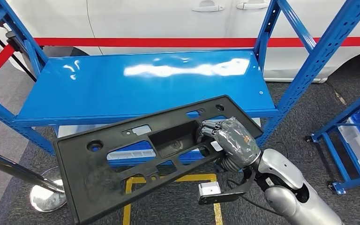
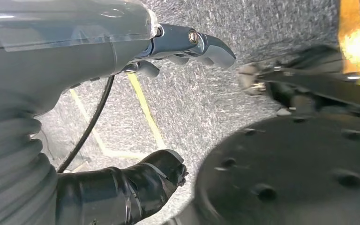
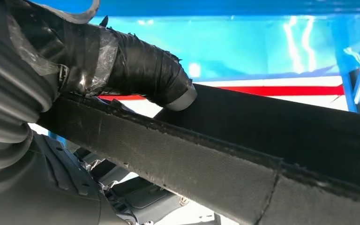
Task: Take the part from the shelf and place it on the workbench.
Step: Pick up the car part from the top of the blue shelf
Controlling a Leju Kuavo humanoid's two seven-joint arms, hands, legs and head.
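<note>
The part (image 1: 122, 159) is a long black plastic panel with cut-outs, held in the air in front of the blue shelf (image 1: 145, 79), tilted down to the left. My right hand (image 1: 227, 138) grips it near its right end, fingers hooked into a cut-out beside the central recess. In the right wrist view the taped thumb (image 3: 145, 70) presses on the part's dark edge (image 3: 243, 154). My left hand (image 2: 122, 117) hangs over grey carpet, thumb and fingers apart with nothing between them.
A white car with a red stripe (image 1: 168, 18) stands behind the shelf. A chrome post with a round base (image 1: 47, 194) stands at lower left. Another blue rack with bins (image 1: 356, 136) is on the right. Yellow floor lines (image 1: 168, 180) lie under the part.
</note>
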